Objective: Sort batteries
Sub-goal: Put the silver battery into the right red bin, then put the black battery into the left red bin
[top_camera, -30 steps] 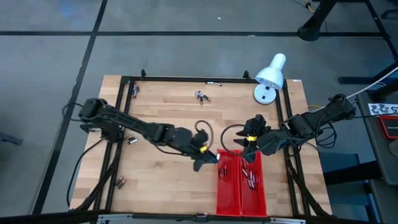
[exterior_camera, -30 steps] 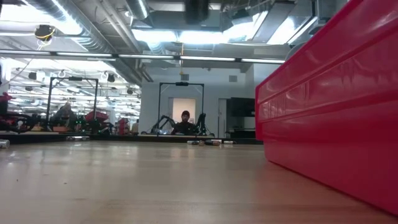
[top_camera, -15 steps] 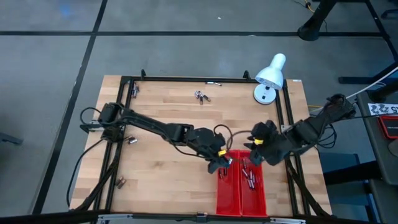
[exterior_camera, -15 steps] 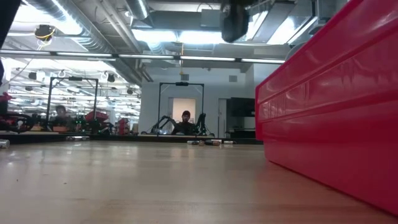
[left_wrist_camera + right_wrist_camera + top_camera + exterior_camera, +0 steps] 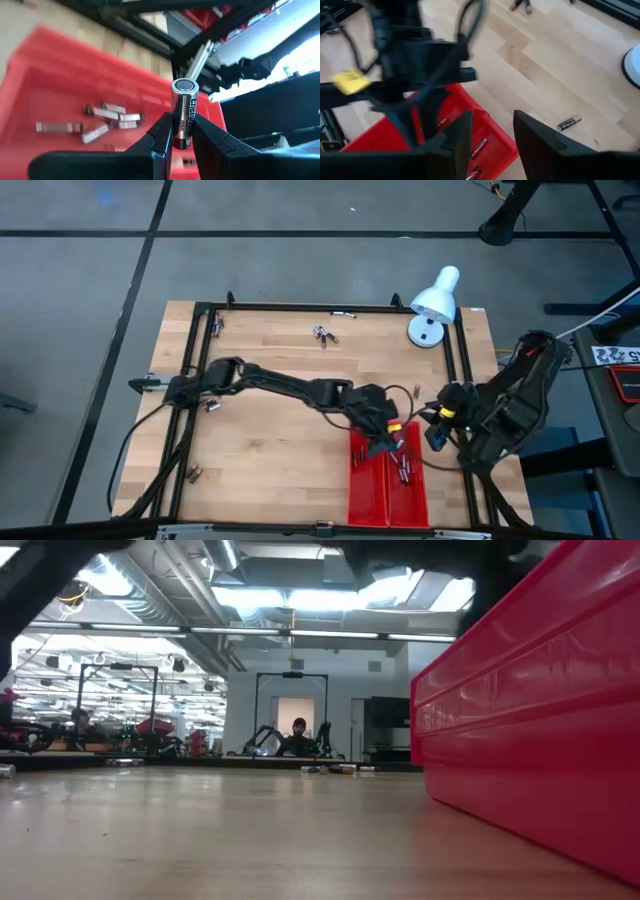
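Clearly the left gripper (image 5: 181, 137) clamps one battery (image 5: 183, 112) upright above the tray (image 5: 360, 495), ready to drop it among the batteries (image 5: 107, 120). At three o'clock the right gripper (image 5: 492, 132) waits, fingers apart, empty.

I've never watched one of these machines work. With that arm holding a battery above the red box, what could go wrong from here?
The left gripper pinches the battery only near its lower end, so it might tilt or slip out early. The red tray has two compartments; released off-target, the battery could land in the wrong one, among the batteries already there. The right gripper waits open beside the tray, near enough that the arms might bump.
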`<state>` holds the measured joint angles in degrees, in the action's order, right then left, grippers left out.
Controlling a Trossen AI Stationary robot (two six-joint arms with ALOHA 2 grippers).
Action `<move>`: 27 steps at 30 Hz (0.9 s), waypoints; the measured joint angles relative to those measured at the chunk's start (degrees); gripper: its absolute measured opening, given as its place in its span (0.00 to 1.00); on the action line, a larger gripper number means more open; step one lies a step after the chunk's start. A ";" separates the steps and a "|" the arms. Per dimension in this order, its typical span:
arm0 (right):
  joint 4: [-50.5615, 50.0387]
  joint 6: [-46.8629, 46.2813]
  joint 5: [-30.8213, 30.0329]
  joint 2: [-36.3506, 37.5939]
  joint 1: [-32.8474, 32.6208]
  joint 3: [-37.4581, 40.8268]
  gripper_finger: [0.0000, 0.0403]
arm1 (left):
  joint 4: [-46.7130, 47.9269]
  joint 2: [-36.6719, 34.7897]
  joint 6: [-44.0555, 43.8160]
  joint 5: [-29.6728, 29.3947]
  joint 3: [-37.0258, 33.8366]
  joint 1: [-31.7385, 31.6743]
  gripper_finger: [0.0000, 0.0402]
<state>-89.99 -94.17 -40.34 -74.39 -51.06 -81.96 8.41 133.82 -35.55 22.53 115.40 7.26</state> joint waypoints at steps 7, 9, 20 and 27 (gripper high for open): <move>-0.05 -0.11 -0.02 -0.02 -1.49 0.00 0.35 | -0.01 4.74 1.06 0.87 6.62 -1.02 0.11; -0.03 -0.02 -0.02 -0.02 -1.48 0.00 0.35 | 0.25 4.83 1.76 0.87 6.64 -1.00 0.12; -0.05 1.44 -0.02 -0.02 -1.48 0.00 0.35 | 0.47 4.96 6.24 -0.74 6.64 -0.78 0.33; -0.05 1.46 -0.02 -0.02 -1.46 0.00 0.35 | 1.64 4.25 6.39 -0.62 6.59 -1.91 0.43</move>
<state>-90.03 -92.71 -40.36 -74.41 -52.51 -81.95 10.05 138.07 -29.17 21.91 121.99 5.35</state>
